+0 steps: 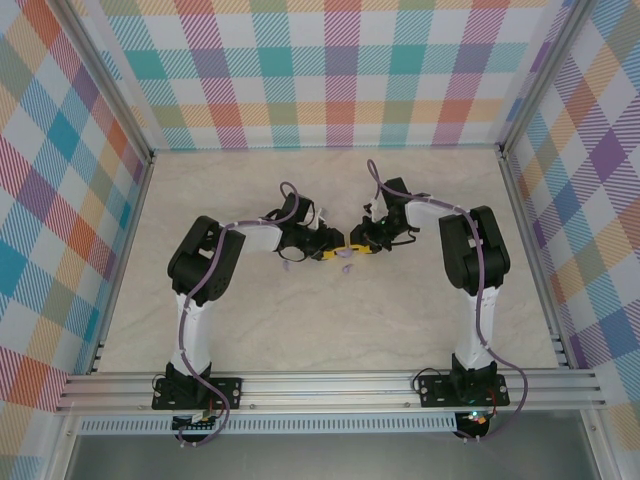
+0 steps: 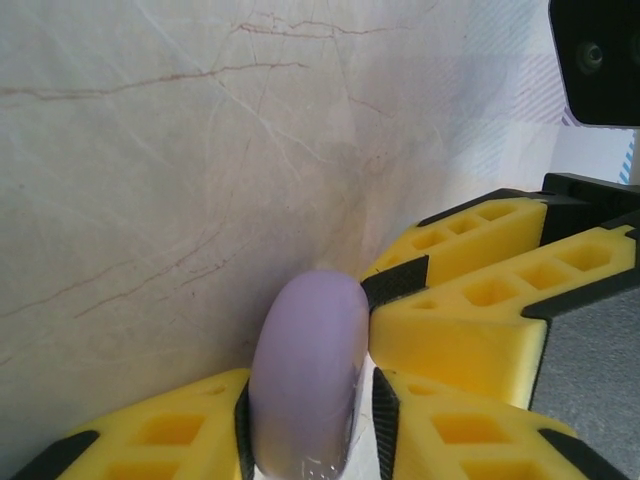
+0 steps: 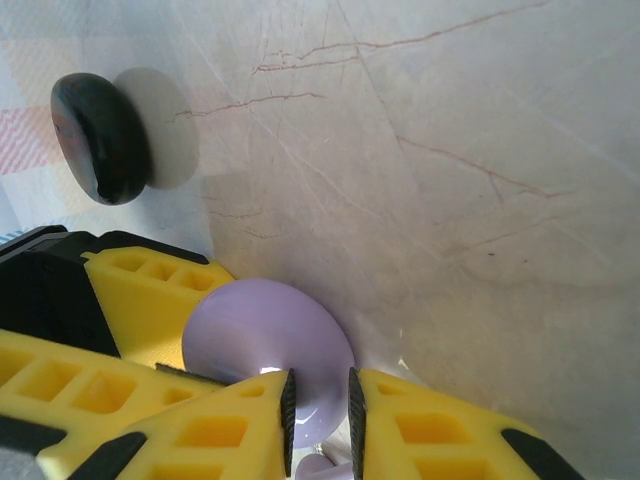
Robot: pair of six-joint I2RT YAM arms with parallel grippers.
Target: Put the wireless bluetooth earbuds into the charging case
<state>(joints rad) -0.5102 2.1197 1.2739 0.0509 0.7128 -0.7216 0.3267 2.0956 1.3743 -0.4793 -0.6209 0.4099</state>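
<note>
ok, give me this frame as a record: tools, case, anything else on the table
left tool: closing on lilac case, which is edge-on to its camera
right tool: shut on the rim of the same case, from the opposite side
black disc: on the table, apart from both tools
lilac bit: on the table beside the tools, possibly an earbud, too small to tell
earbuds seated in case: cannot tell
</note>
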